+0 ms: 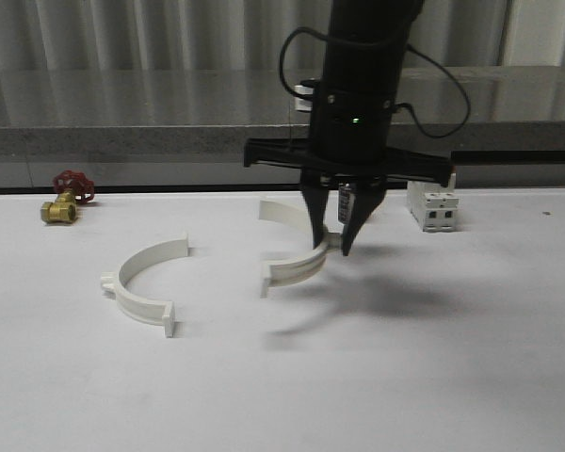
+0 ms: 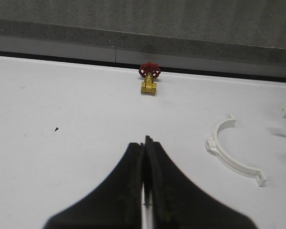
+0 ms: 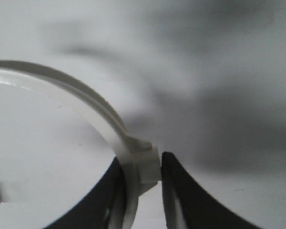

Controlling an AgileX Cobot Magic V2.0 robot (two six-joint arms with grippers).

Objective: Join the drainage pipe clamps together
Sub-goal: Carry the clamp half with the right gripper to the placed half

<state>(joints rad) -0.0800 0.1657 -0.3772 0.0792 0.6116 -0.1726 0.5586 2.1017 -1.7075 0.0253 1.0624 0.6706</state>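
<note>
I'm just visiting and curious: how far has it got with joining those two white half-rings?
Joined: nothing yet. In hand: the right gripper pinches one clamp half, apparently lifted off the table. Left to do: carry it to the other half, lying apart, and connect them. The left gripper is shut, empty.

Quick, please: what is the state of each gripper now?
Left gripper: closed, empty.
Right gripper: closed on a clamp, held above the table.

brass valve with red handwheel point(image 1: 66, 197): upper left of the front view, on the white table point(image 1: 282, 395); white breaker point(image 1: 432, 204): upper right, upright; grey ledge point(image 1: 122, 104): behind
</note>
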